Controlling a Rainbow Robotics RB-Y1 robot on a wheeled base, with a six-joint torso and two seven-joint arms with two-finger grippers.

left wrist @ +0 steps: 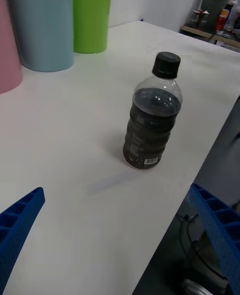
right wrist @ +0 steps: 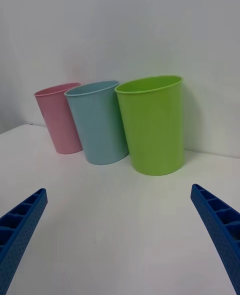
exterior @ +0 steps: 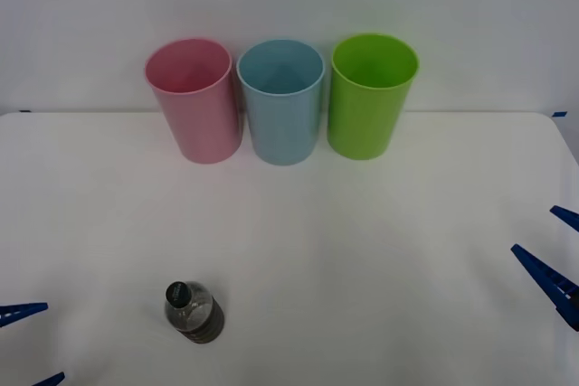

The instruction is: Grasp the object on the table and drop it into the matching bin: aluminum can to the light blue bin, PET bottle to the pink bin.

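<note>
The PET bottle (exterior: 194,312) stands upright on the white table (exterior: 380,259), in the lower left part of the front view, close to the near edge. It is a small clear bottle with a black screw cap and a dark band around the body; in the left wrist view the bottle (left wrist: 153,119) shows a dark fill up to the shoulder and a small label low on its side. Nothing touches it.

At the far side of the table, in the upper middle of the front view, 3 tall bins stand upright in a row, close beside each other. The pink bin (exterior: 193,99) is at the left of the row, the light blue bin (exterior: 281,101) is in the middle, and the lime green bin (exterior: 371,95) is at the right. The front view looks into their mouths, and the parts of the inside that can be seen hold nothing. The bottle is well apart from all 3 bins.

The left gripper (exterior: 29,343) is at the lower left edge of the front view, near the bottle but not touching it. Its 2 blue fingers (left wrist: 19,230) are spread wide and hold nothing. The right gripper (exterior: 554,252) is at the right edge of the front view, above the table, well apart from the bottle. Its fingers (right wrist: 220,225) are also spread wide, with nothing between them.
</note>
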